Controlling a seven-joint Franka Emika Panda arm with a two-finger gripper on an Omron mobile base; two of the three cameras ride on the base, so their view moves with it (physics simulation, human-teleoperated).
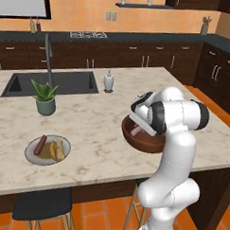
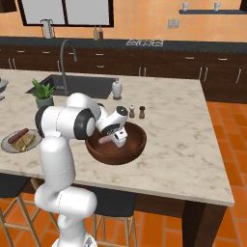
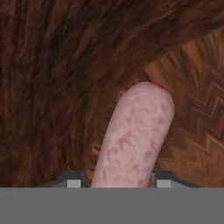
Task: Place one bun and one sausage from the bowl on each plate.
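1. The gripper is lowered inside the bowl. The sausage is seen between the two fingertips, one tip close on each side of it. The jaws are set narrow about the sausage; whether firm contact is made on both sides cannot be told.
2. Ahead of the jaws, the pale pink sausage extends away from the tips and lies on the dark wood floor of the bowl. A small red mark is seen at its far end.
3. Risk: the rounded sausage is held near one end only. It is judged that a lift could let it pivot or slip out between the tips and fall back into the bowl.
4. Risk: the bowl wall rises close around the jaws. A sideways exit could strike the rim and shift the bowl.
5. Farther off, to the left of the bowl, a plate is set on the counter, already carrying a sausage and a bun.
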